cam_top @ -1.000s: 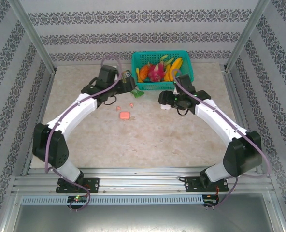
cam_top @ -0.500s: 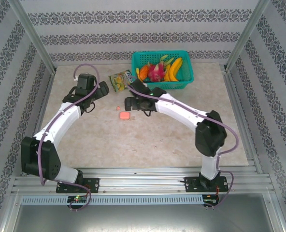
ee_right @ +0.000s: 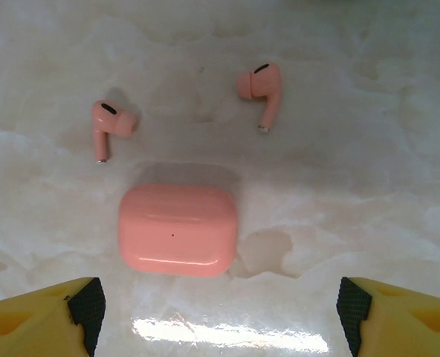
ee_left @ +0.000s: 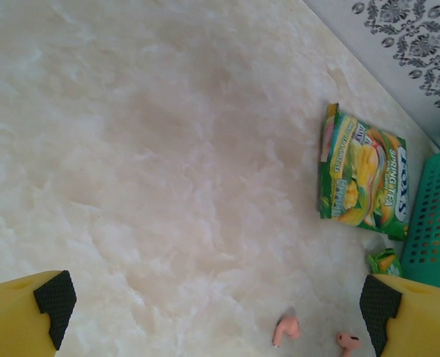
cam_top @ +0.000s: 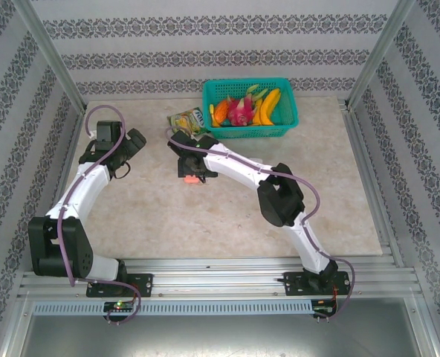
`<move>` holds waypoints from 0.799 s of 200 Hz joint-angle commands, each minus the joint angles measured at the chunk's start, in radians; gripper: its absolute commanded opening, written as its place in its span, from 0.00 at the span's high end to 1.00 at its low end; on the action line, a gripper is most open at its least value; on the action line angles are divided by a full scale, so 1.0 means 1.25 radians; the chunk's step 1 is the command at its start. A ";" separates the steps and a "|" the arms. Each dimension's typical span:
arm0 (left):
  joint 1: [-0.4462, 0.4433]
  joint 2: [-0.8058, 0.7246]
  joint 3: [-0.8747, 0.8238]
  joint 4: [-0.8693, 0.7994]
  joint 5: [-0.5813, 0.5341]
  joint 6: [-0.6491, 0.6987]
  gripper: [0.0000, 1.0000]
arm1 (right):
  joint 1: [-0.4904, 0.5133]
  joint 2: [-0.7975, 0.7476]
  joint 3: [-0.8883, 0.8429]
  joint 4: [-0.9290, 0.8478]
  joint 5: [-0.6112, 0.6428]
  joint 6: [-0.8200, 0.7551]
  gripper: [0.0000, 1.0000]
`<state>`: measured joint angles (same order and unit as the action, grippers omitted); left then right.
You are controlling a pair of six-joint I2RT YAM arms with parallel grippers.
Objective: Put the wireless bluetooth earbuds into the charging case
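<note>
Right jaws stand wide, nothing held. Their black pads sit at the lower corners of the wrist view w/ bare surface btwn them. Just ahead, roughly centred btwn the pads, lies the charging case: glossy pink, pebble-shaped w/ rounded corners, lid shut, lying flat, a tiny dark dot mid-face. Beyond it are the pink earbuds, both out of the case & not touching it. The first lies past the case's left corner in that view; the second earbud is farther off to the right. Each has a dark oval grille on its head & a short stem w/ a silvery tip, stems pointing back toward the camera.

Left jaws are also wide & empty, pads at the lower corners of their view, over bare surface. Ahead of them are a green-yellow snack pkt, a smaller green pkt & the teal basket.

From above, right jaws hang over the case, which peeks out pink beneath them.

Vs half a sec ago: the right arm has swung farther left, so its jaws are over the case instead of beside it. The left arm has pulled back farther left, well apart from the snack pkt. Case & pkt haven't moved.
</note>
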<state>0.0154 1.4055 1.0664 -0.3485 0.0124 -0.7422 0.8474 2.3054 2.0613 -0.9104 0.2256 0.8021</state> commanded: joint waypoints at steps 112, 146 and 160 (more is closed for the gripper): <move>0.010 0.017 -0.024 0.028 0.083 -0.001 0.00 | 0.018 0.173 0.203 -0.066 0.015 0.041 0.22; 0.010 0.013 -0.029 0.032 0.087 -0.004 0.00 | 0.018 0.194 0.208 -0.072 0.030 0.041 0.23; 0.010 0.012 -0.031 0.032 0.087 -0.005 0.00 | 0.017 0.201 0.213 -0.072 0.030 0.039 0.23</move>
<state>0.0154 1.4166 1.0386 -0.3328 0.1059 -0.7422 0.8555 2.5286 2.2917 -0.9699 0.2359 0.8394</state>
